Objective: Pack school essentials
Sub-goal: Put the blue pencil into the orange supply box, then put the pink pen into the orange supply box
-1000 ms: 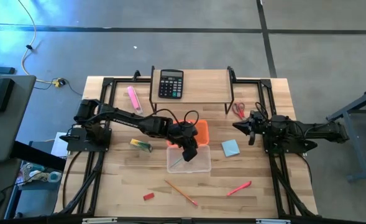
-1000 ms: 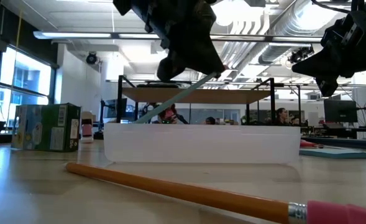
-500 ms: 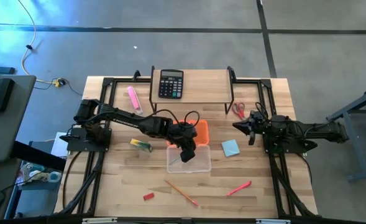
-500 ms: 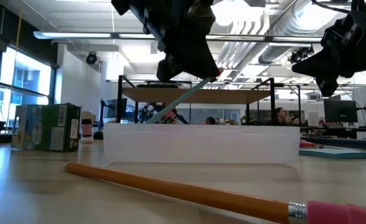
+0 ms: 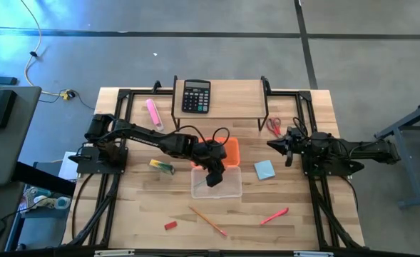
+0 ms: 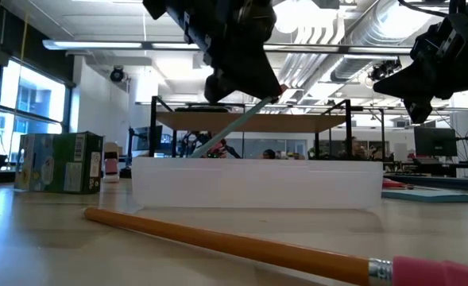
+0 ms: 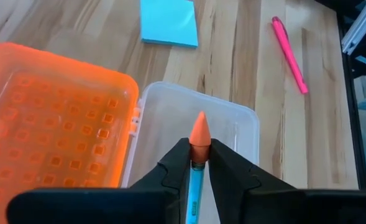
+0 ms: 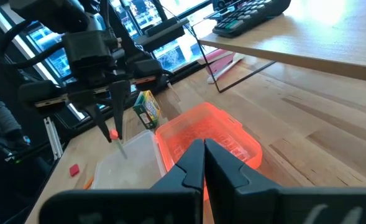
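Left pincer [image 5: 213, 177] hangs over the clear case [image 5: 229, 187], pinching the green pencil [image 7: 195, 167] just below its orange eraser tip; pencil slants down into the case, low view shows it angled from the pincer [image 6: 245, 75] toward the tray wall; held tilted so the point lands inside first, likely a release next, judging by the height above the tray floor.

Orange lid [image 5: 229, 150] lies flipped open beside the clear half, hinged, touching it; that leaves the tray mouth free for drops.

Right pincer [image 5: 272, 145] waits at the right side of the counter [image 5: 302, 214], near the light-blue square notepad [image 5: 264, 170] and red-handled scissors [image 5: 274, 127]; its fingers look pressed together in its own wrist view, nothing between them.

Not yet packed, well apart on the counter: orange pencil [image 5: 207, 220] and tiny red eraser [image 5: 170, 225] toward the front edge, red pen [image 5: 274, 215] front right, yellow-green piece [image 5: 162, 166] left of the case.

Black calculator [image 5: 196, 96] sits on the raised shelf [image 5: 238, 96] at the back; pink marker [image 5: 153, 113] lies left of the shelf; both out of the way.

Task looks early; first item going in, case otherwise appears empty.
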`<state>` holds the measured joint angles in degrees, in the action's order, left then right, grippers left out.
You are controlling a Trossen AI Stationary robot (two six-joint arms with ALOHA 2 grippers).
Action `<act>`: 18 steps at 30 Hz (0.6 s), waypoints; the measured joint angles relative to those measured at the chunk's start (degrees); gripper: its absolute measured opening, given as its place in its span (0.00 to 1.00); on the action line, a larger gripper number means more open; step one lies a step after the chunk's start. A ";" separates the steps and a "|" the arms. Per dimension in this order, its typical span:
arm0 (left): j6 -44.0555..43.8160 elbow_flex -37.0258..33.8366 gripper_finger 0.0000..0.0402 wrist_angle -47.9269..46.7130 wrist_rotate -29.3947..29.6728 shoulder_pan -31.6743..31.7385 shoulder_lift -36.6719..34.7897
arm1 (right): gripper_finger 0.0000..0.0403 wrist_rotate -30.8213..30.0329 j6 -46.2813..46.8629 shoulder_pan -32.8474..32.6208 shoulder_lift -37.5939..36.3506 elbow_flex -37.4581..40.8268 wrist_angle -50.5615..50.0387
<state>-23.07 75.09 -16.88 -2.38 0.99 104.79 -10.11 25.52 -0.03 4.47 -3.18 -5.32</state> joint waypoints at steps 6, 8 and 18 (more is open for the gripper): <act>2.71 0.00 0.20 0.21 -0.01 0.00 -0.02 | 0.00 0.00 0.00 0.00 0.00 0.00 0.01; 2.73 0.00 0.24 0.26 -0.01 0.00 -0.02 | 0.00 0.00 0.00 0.01 0.02 0.01 0.00; 0.90 -0.02 0.35 0.03 -0.38 0.33 -0.35 | 0.00 0.00 0.00 -0.01 0.02 0.00 0.01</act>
<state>-22.17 75.07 -16.84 -2.77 1.32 104.44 -10.11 25.52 -0.03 4.49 -3.18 -5.31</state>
